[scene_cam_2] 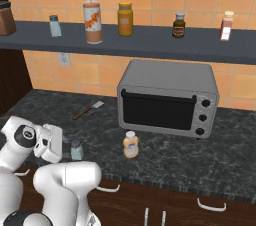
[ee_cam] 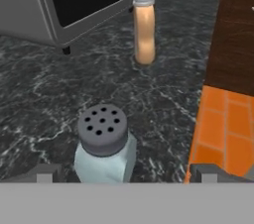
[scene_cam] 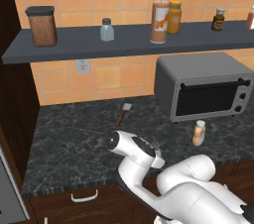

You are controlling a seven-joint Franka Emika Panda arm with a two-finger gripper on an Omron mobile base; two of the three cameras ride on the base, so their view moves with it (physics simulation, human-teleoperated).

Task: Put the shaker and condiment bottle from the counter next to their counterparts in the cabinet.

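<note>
Two task items sit on the black marbled worktop [scene_cam_2: 165, 160], both upright w/ long axis vertical, caps up: the shaker [ee_cam: 105, 144] and the condiment bottle [ee_cam: 144, 26]. I've got the end effector [ee_cam: 126, 174] spread wide, fingertips [ee_cam: 43, 174] low at the bottom of the hand view w/ nothing between them touching that I can see. Shaker stands betw the two tips, nearer the left one, grey perforated cap facing the hand cam, pale blue-grey body below it; can't tell if either tip touches the glass. In the right base view the shaker [scene_cam_2: 76, 150] is just beside the white hand, near the front edge of the worktop. Condiment bottle is farther out along the end effector's line, well apart from the shaker, peach body w/ white cap, standing in front of the grey toaster oven [scene_cam_2: 167, 97]; left base view has it [scene_cam: 199, 133] near the oven's front left corner. Up on the slate-grey cabinet [scene_cam: 129, 39] shelf the counterparts stand upright too: matching shaker [scene_cam: 106, 29] toward the left, mustard-yellow bottle [scene_cam: 174, 17] just behind the tall pourer bottle [scene_cam: 160, 17]. A brown-filled canister [scene_cam: 41, 26] is at the shelf's left end, small dark jar [scene_cam: 218, 20] to the right. A spatula [scene_cam: 122, 113] lies flat on the worktop left of the oven.
</note>
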